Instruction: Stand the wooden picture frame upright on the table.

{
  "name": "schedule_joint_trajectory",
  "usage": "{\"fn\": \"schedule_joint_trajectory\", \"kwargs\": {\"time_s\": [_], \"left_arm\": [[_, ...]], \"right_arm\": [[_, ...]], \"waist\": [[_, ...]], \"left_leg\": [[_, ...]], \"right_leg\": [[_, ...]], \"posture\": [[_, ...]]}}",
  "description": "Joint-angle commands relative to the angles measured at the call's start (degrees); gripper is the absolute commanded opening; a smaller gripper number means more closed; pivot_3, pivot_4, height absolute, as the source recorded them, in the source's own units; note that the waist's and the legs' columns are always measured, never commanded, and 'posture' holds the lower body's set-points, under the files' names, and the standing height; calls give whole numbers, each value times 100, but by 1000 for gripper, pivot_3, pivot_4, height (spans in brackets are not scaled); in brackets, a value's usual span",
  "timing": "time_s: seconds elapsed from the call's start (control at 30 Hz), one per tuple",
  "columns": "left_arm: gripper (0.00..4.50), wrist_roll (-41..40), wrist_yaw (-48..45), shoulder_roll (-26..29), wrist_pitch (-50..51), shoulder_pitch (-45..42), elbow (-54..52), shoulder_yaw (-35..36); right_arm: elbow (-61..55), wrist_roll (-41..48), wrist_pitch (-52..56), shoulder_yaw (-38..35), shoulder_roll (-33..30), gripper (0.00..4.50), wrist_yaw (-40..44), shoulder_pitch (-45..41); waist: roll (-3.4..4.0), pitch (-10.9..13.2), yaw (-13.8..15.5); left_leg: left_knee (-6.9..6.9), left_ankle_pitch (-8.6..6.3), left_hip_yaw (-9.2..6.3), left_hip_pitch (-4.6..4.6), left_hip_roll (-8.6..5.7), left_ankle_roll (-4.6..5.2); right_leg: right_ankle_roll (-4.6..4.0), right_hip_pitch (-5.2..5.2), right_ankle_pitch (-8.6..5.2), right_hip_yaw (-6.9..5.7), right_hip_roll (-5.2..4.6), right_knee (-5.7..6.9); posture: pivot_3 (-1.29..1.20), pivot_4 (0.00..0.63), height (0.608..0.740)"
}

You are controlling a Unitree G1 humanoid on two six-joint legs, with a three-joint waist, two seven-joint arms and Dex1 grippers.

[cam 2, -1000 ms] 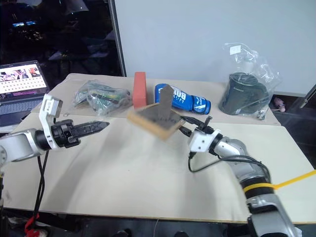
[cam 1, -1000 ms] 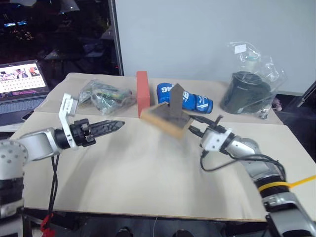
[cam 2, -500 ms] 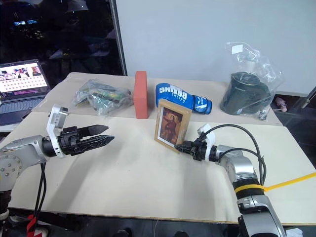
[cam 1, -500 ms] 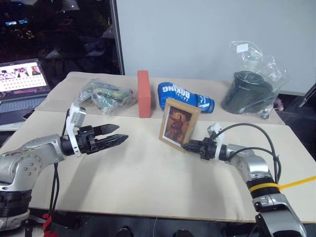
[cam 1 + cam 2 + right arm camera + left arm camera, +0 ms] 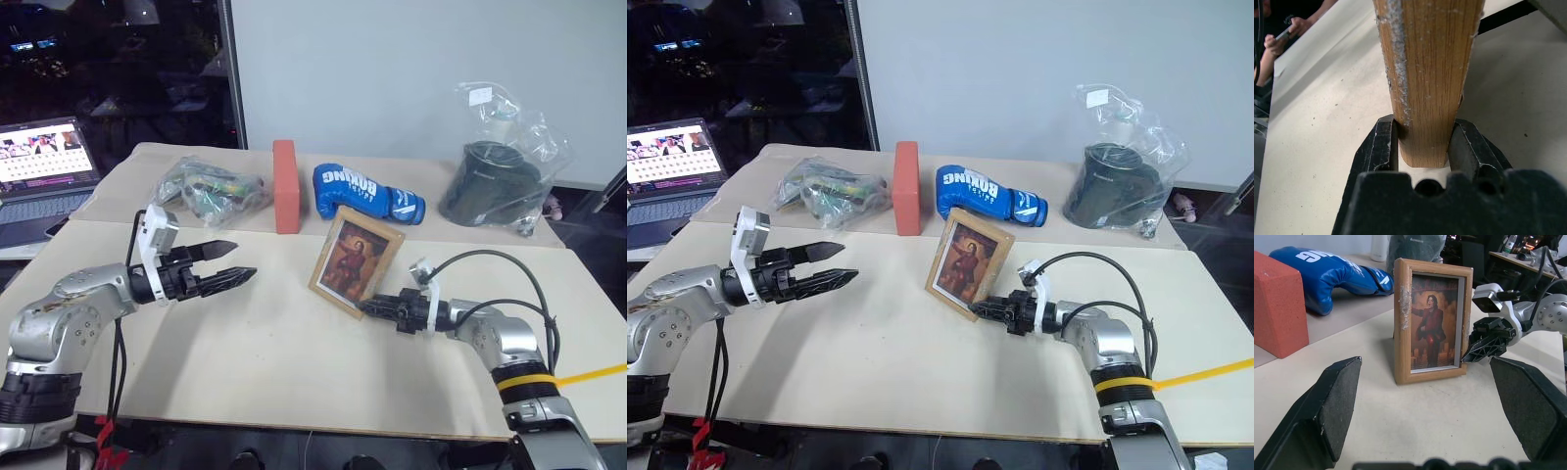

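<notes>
Bright overhead light falls evenly on the table (image 5: 294, 352); the room at the back left is dark. Shadows are soft, the pictures sharp.

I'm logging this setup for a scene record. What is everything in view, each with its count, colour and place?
wooden picture frame: one, light wood, reddish portrait; mid-table, upright.
table: one, beige, seam across.
brick: one, red-orange; on end behind the frame.
boxing glove: one, blue; far side, beside the brick.
clear bag of items: one, greenish contents; far left.
bagged dark container: one, dark grey; far right.
laptop: one, lit screen; off the table's left.
left gripper: black, jaws open, apart from the frame.
right gripper: black, jaws clamping the frame's lower corner.
</notes>
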Motion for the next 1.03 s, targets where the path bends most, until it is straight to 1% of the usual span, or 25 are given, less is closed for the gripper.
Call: {"fn": "schedule_joint_trajectory", "kwargs": {"time_s": [0.03,0.07,0.13,0.17,0.2,0.23,0.27,0.33,0.4,0.47,0.53,0.57,0.63,0.77,0.83,0.97,1.03], "left_arm": [[4500,148,-127,-11,-189,-95,-33,-7],[4500,243,-98,-16,-239,-94,-5,-33],[4500,374,-80,-70,-342,-126,90,-57],[4500,449,-71,-62,-330,-153,154,-97],[4500,509,-74,-41,-277,-185,221,-150],[4500,567,-96,-27,-243,-210,292,-197],[4500,645,-103,-39,-275,-214,356,-229],[4500,966,42,-91,-457,-190,463,-348],[4500,1253,307,-204,-658,-35,419,-371],[4500,1397,361,-258,-731,170,373,-408],[4500,1428,432,-341,-593,251,421,-441],[4500,1409,489,-385,-486,249,459,-432],[4500,1460,514,-507,-554,215,590,-439],[4500,1584,641,-573,-424,285,522,-528],[4500,1483,674,-617,-95,297,485,-574],[4500,1708,1136,-906,-319,509,172,-532],[4500,1625,1115,-930,-144,532,154,-538]], "right_arm": [[-280,-107,-139,-12,-59,2174,-33,115],[-371,-76,-99,-39,-95,2436,-13,145],[-660,79,58,-190,-233,3103,87,270],[-788,110,67,-253,-301,3509,113,343],[-912,156,100,-326,-365,3751,110,417],[-1063,236,175,-411,-417,4225,68,499],[-1259,341,272,-505,-473,4402,24,608],[-1861,582,490,-787,-719,4402,15,1040],[-2559,623,471,-1060,-1207,4402,177,1769],[-3021,498,143,-1324,-1558,4402,224,2390],[-3289,285,-319,-1590,-1672,4402,33,2748],[-3392,190,-511,-1684,-1671,4402,-95,2846],[-3529,37,-648,-1800,-1665,4402,-388,2952],[-3803,153,-590,-1860,-1369,4402,-885,2903],[-3929,64,-662,-1752,-1347,4402,-950,2918],[-3884,56,-693,-1691,-1239,4402,-1136,2849],[-3868,31,-726,-1657,-1234,4402,-1174,2855]], "waist": [[0,0,1],[0,0,5],[0,0,10],[0,0,11],[0,0,13],[0,0,14],[0,0,15],[0,0,35],[1,0,72],[0,0,90],[0,0,60],[0,0,45],[0,0,-10],[-1,-1,-44],[0,-1,-36],[0,-1,1],[0,-1,6]], "left_leg": [[0,0,0,0,0,0],[0,0,0,0,0,0],[1,0,1,-2,0,0],[1,0,1,-2,0,0],[1,0,0,-3,-1,0],[1,0,0,-4,0,0],[1,0,0,-4,-1,0],[0,0,0,-4,-1,0],[-1,-2,-1,-5,-1,2],[0,-6,1,-8,-2,8],[0,-7,3,-6,-1,9],[1,-7,3,-6,-1,9],[11,-5,0,-2,-1,9],[13,0,0,5,-1,14],[12,1,0,4,-1,14],[10,0,1,-2,-2,14],[10,0,1,-3,-2,14]], "right_leg": [[2,0,-1,0,0,0],[2,0,-1,0,0,0],[1,-1,-1,0,-1,0],[1,-1,-1,0,-1,0],[1,-1,-1,0,-1,-1],[1,-2,0,0,-1,-1],[1,-2,-1,0,-1,-1],[2,-2,-1,0,-1,-1],[2,-1,-2,0,-1,-3],[-2,1,-3,0,-3,-7],[-2,-1,-4,1,-4,-7],[0,-2,-5,1,-3,-6],[31,-1,-21,1,-3,2],[35,4,-9,5,-2,1],[35,4,-10,5,-2,1],[35,5,-11,6,-4,-5],[34,4,-10,6,-4,-5]], "posture": [[0,150,740],[0,150,740],[0,150,740],[0,150,740],[0,150,740],[0,150,740],[0,150,740],[0,150,740],[0,150,740],[0,150,740],[0,150,740],[0,150,740],[0,150,740],[0,150,740],[0,150,740],[0,150,740],[0,150,740]]}}
